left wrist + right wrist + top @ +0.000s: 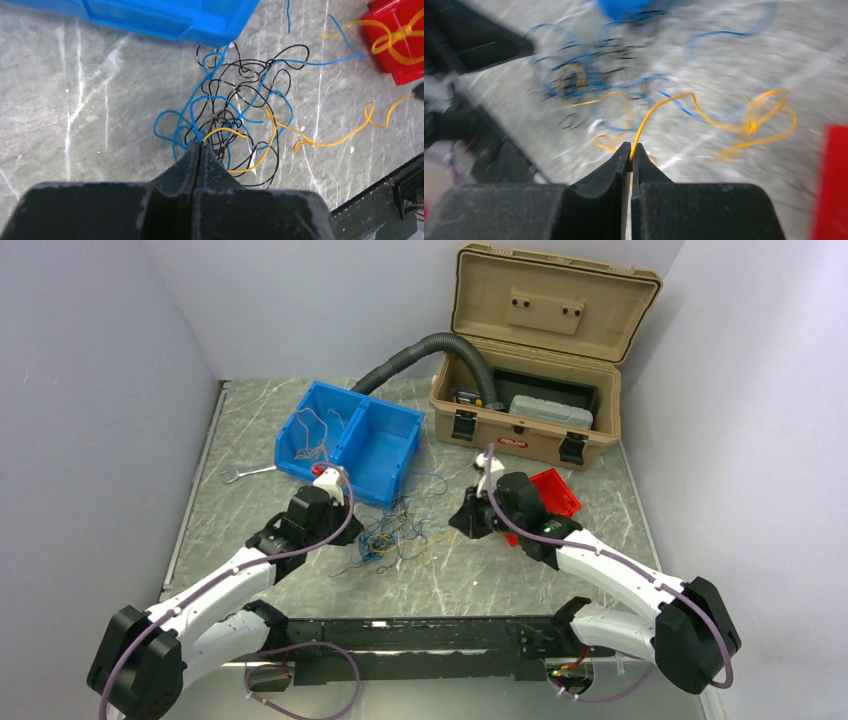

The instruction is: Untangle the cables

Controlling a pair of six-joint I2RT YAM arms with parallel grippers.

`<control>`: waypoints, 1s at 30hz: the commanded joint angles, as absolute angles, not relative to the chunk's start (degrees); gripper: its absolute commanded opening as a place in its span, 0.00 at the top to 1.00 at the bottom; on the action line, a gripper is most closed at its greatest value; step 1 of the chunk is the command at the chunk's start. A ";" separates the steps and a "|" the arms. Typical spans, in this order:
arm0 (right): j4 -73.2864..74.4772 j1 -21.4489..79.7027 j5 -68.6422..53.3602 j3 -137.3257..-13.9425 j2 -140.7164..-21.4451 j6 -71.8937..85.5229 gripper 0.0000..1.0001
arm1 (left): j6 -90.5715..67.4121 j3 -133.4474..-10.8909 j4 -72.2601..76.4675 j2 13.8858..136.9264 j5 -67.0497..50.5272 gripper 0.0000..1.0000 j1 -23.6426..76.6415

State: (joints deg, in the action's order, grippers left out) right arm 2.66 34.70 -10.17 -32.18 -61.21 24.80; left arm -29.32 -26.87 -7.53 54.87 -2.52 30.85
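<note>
While the cables (390, 535) lie knotted on the table between both arms, the left gripper (200, 146) is pinched shut on strands at the tangle's left edge. The right gripper (631, 149) is clamped on a yellow cable (646, 116) trailing rightward. Behind, the blue bin (385, 445) holds a few loose wires (315, 435), and the open tan toolbox (500, 430) holds a grey case (550, 410).
</note>
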 commanded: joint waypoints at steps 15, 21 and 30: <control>12.93 42.71 -0.37 -44.23 -69.11 20.84 0.25 | -26.67 -25.26 -6.75 51.22 -3.62 1.00 30.77; 12.33 42.87 -7.02 -44.50 -70.53 22.39 0.29 | -26.78 -24.85 -7.00 50.72 -3.36 1.00 30.82; 5.61 48.52 -6.95 -39.85 -76.69 26.74 0.42 | -27.74 -23.25 -5.35 51.22 -3.61 1.00 30.77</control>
State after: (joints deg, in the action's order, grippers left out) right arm 9.65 48.25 -6.74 -41.15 -73.58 24.64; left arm -27.68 -24.01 -7.53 51.79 -4.12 30.85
